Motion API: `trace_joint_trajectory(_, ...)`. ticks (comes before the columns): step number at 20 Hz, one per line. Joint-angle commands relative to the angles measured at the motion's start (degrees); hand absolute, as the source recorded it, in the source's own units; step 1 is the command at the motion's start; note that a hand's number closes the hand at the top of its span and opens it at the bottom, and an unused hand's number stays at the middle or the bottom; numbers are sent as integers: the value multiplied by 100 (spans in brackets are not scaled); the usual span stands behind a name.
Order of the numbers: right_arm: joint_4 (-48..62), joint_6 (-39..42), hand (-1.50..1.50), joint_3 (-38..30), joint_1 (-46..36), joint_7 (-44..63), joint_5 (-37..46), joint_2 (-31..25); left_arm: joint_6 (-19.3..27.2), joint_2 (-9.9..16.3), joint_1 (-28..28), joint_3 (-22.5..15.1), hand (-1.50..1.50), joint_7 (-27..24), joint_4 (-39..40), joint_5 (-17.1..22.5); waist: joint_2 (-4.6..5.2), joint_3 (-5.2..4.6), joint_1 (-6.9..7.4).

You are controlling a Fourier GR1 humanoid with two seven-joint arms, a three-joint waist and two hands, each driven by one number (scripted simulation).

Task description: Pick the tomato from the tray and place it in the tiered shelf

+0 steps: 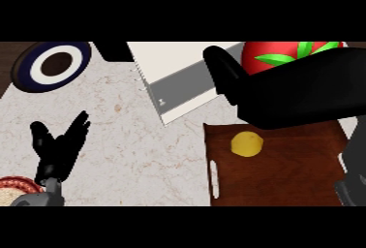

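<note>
1. Risk: the tomato (289,54) is held high and close to the camera, over the gap between the tray (286,179) and the shelf (175,72). In my judgement it could slip out on the way across, since only part of it shows above the fingers and the contact cannot be checked.
2. Risk: the shelf's white upper tier overhangs the grey lower one. A low approach could knock the tomato or a finger against the tier edge.
3. Risk: a yellow fruit (247,144) lies on the tray below the raised arm. A dip in the arm's path could strike it.
4. Right robot hand (300,89): curled round the tomato from below and in front, hiding most of it. The tomato is clear of the tray.
5. Left robot hand (58,143): fingers straight and spread, holding nothing, resting above the desk (129,145) at lower left.
6. A dark-rimmed plate (52,65) sits at upper left, well apart from the work.
</note>
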Motion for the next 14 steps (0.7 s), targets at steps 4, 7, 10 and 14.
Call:
trace_joint_trajectory(4, 1931, 25, 150, -299, -1129, -605, 251, -239, -58, -118, -134, -15, 0, -50, 441, -44, 55, -38, 26)
trace_joint_trajectory(7, 2333, 206, 150, -356, -1020, -1153, 309, -457, -248, 86, -260, 275, 0, -153, 653, 123, 60, -36, 2)
trace_joint_trajectory(10, 3016, 238, 150, -173, -1263, -1573, 431, -323, -186, -211, 113, 51, 0, -537, 696, -44, 79, -40, 64)
trace_joint_trajectory(14, 3709, 232, 150, -73, -1290, -2434, 784, -472, -213, -140, -64, -2, 0, -97, 420, -25, 73, -35, 63)
